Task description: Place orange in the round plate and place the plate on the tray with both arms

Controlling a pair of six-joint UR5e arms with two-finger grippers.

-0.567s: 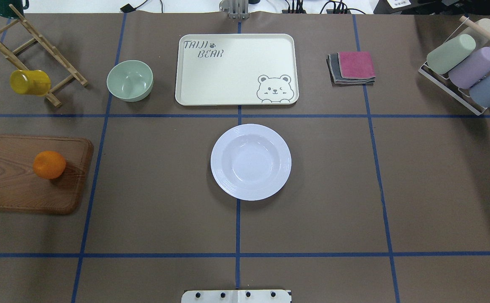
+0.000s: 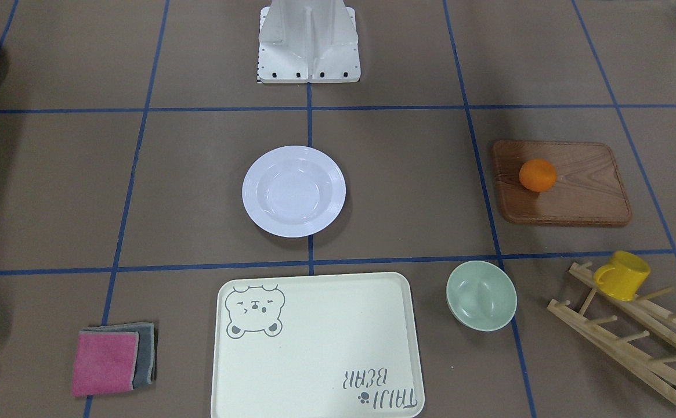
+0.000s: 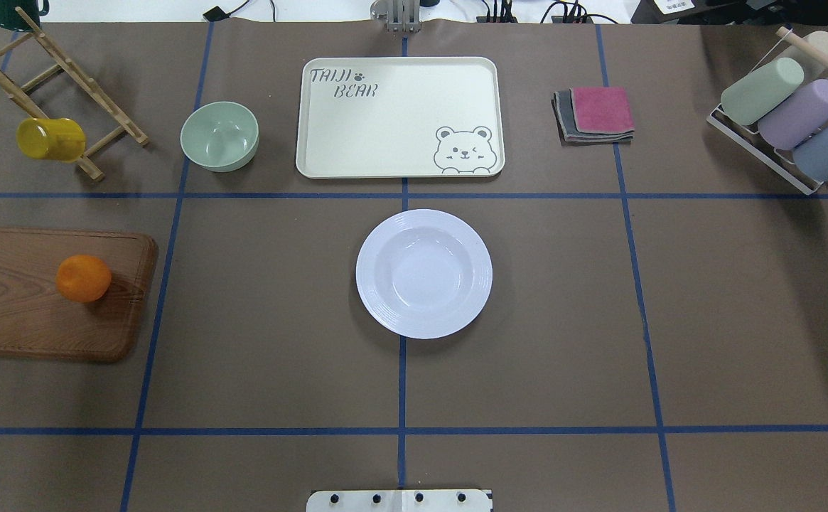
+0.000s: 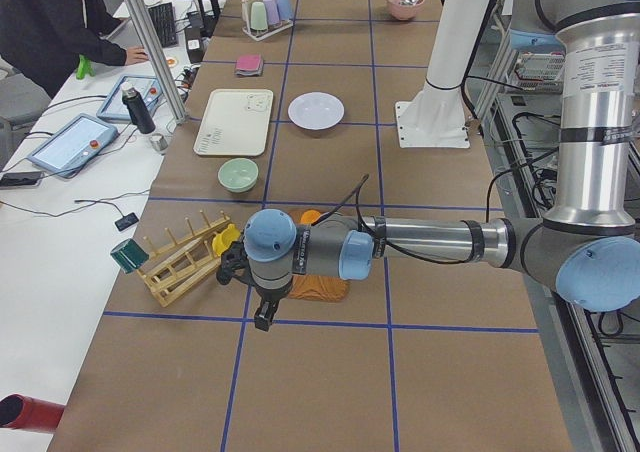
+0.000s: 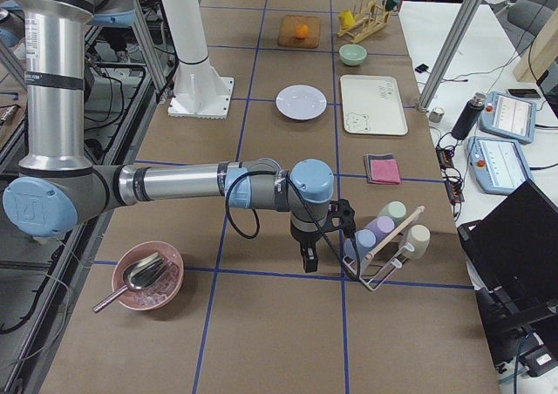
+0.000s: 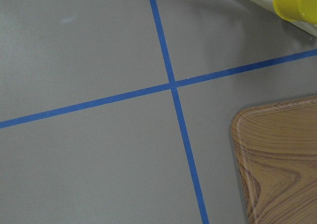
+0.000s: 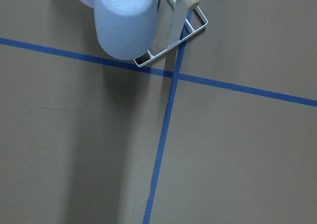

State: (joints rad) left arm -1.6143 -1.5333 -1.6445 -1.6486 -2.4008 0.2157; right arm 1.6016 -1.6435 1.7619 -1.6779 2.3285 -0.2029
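The orange (image 3: 83, 278) rests on a brown wooden board (image 3: 15, 313) at the table's left side. At the table's centre lies the white round plate (image 3: 423, 273), with nothing in it. Beyond it, the cream tray (image 3: 399, 117) with the bear drawing is bare. My left gripper (image 4: 262, 317) appears only in the exterior left view, hanging over the table past the board's end; I cannot tell its state. My right gripper (image 5: 307, 259) appears only in the exterior right view, beside the cup rack (image 5: 384, 237); its state cannot be told either.
A pale-green bowl (image 3: 219, 136) stands left of the tray. A yellow mug (image 3: 51, 139) hangs on a wooden rack (image 3: 65, 67) at far left. Folded cloths (image 3: 595, 114) and the cup rack (image 3: 787, 117) lie right. A pink bowl (image 5: 148, 276) holds a spoon.
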